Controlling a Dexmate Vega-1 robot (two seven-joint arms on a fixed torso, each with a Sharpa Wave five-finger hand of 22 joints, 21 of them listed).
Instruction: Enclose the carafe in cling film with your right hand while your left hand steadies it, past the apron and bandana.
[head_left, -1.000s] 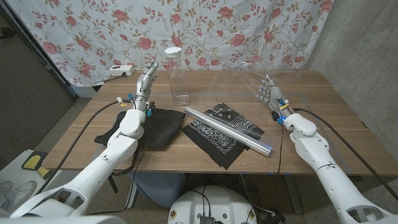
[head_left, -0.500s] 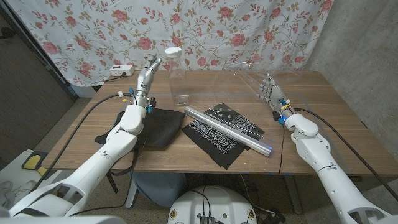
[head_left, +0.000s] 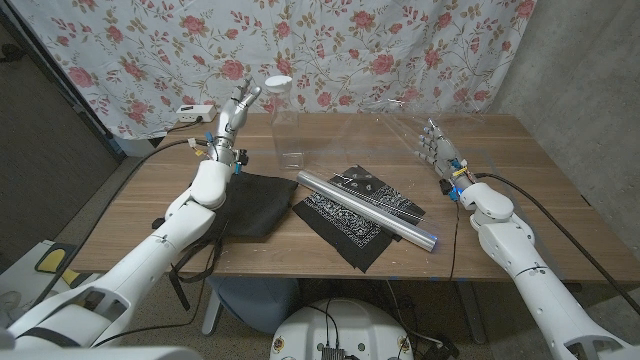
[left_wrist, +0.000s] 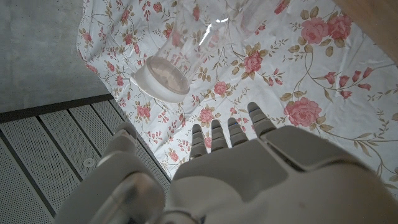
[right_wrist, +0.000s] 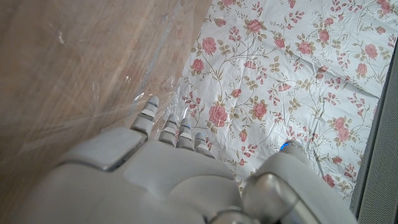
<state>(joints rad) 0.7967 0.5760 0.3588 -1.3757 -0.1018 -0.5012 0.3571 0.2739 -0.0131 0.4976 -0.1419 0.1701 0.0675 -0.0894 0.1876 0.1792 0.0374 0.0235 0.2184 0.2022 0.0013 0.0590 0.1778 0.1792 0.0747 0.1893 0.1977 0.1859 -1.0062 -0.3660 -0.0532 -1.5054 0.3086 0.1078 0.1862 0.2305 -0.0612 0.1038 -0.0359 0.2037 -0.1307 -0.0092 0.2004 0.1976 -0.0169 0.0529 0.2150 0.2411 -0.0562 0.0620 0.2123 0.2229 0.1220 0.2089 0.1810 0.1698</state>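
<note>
A clear carafe (head_left: 283, 128) with a white lid (head_left: 278, 84) stands upright at the table's far side. My left hand (head_left: 235, 108) is raised just left of the lid, fingers apart, not touching it. In the left wrist view the carafe lid (left_wrist: 160, 78) lies beyond my left hand's fingers (left_wrist: 230, 134). A sheet of cling film (head_left: 385, 140) rises from its silver roll (head_left: 365, 205) to my right hand (head_left: 435, 148), which is open at the film's edge at the right. Crinkled cling film (right_wrist: 155, 68) shows at my right hand's fingertips (right_wrist: 149, 102).
A black apron (head_left: 245, 205) lies on the left of the wooden table (head_left: 520, 200). A black patterned bandana (head_left: 340, 228) lies under the roll. A white power strip (head_left: 195, 112) sits at the far left edge. A floral curtain (head_left: 400, 50) hangs behind.
My left hand has lifted and moved right, closer to the carafe's lid. My right hand and the film have hardly moved.
</note>
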